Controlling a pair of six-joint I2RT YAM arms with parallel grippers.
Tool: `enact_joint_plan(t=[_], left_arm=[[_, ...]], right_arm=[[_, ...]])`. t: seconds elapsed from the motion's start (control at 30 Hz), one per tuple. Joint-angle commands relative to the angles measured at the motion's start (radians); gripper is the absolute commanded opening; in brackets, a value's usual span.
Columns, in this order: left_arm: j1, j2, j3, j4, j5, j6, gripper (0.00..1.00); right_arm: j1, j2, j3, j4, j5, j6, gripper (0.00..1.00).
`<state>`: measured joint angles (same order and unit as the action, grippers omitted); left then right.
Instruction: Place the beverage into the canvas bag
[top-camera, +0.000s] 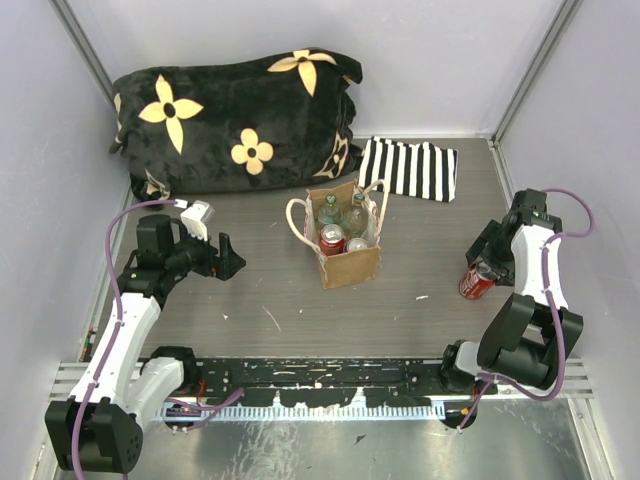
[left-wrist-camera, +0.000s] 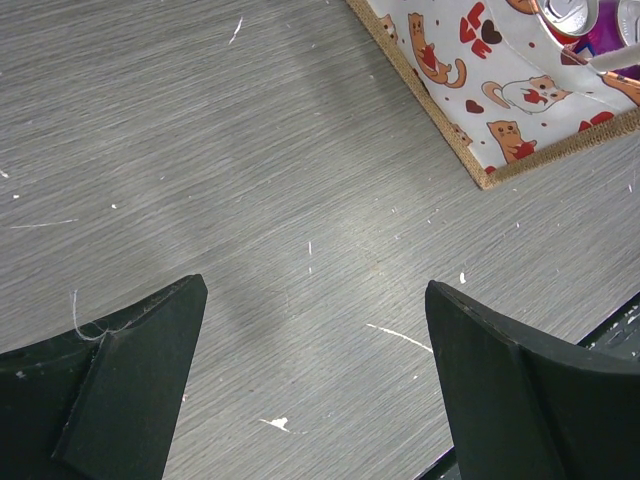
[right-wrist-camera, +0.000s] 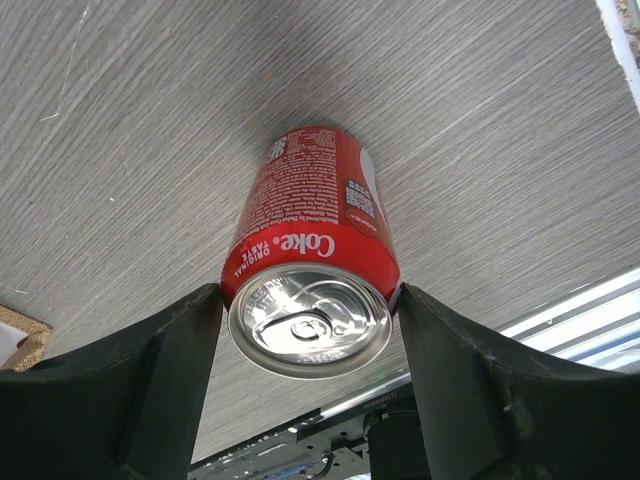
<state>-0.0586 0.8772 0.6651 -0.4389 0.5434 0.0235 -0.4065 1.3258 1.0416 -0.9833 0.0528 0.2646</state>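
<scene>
A red Coke can (top-camera: 477, 281) stands upright at the table's right side. My right gripper (top-camera: 487, 262) is shut on the can (right-wrist-camera: 310, 260) near its top, both fingers touching its sides. The tan burlap canvas bag (top-camera: 345, 240) with cream handles stands open at the table's middle and holds a red can (top-camera: 332, 239) and two glass bottles (top-camera: 343, 212). Its corner with cat-print lining (left-wrist-camera: 490, 90) shows in the left wrist view. My left gripper (top-camera: 228, 258) is open and empty, low over bare table left of the bag.
A black cushion with tan flowers (top-camera: 235, 120) lies at the back left. A black-and-white striped fabric piece (top-camera: 410, 168) lies flat behind the bag. The metal rail (top-camera: 320, 400) runs along the near edge. Grey walls close in both sides.
</scene>
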Motion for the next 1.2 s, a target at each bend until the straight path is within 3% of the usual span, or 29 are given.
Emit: enact_joint_plan(t=[0.0, 0.3, 0.43, 0.5, 0.67, 0.73, 0.8, 1.17], left_arm=[[0.005, -0.010, -0.010, 0.008, 0.000, 0.016, 0.98], [0.005, -0.020, -0.012, -0.003, -0.010, 0.033, 0.98], [0.004, -0.023, -0.015, -0.006, -0.014, 0.035, 0.98], [0.004, -0.023, -0.018, -0.004, -0.013, 0.035, 0.98], [0.005, -0.023, -0.013, -0.012, -0.016, 0.036, 0.98], [0.005, -0.023, -0.011, -0.018, -0.016, 0.036, 0.98], [0.004, -0.024, -0.006, -0.027, -0.016, 0.037, 0.98], [0.005, -0.024, 0.020, -0.043, -0.024, 0.024, 0.98]], right_arm=[[-0.004, 0.025, -0.004, 0.013, -0.027, -0.004, 0.78], [-0.005, 0.036, -0.022, 0.025, -0.039, -0.001, 0.80], [-0.004, 0.046, -0.024, 0.028, -0.043, -0.001, 0.76], [-0.004, 0.052, -0.023, 0.028, -0.049, -0.004, 0.67], [-0.004, 0.053, 0.001, 0.020, -0.058, -0.015, 0.16], [-0.005, 0.047, 0.031, 0.007, -0.063, -0.021, 0.05], [-0.005, 0.035, 0.075, -0.010, -0.074, -0.023, 0.01], [0.032, 0.042, 0.454, -0.040, -0.263, 0.060, 0.01]])
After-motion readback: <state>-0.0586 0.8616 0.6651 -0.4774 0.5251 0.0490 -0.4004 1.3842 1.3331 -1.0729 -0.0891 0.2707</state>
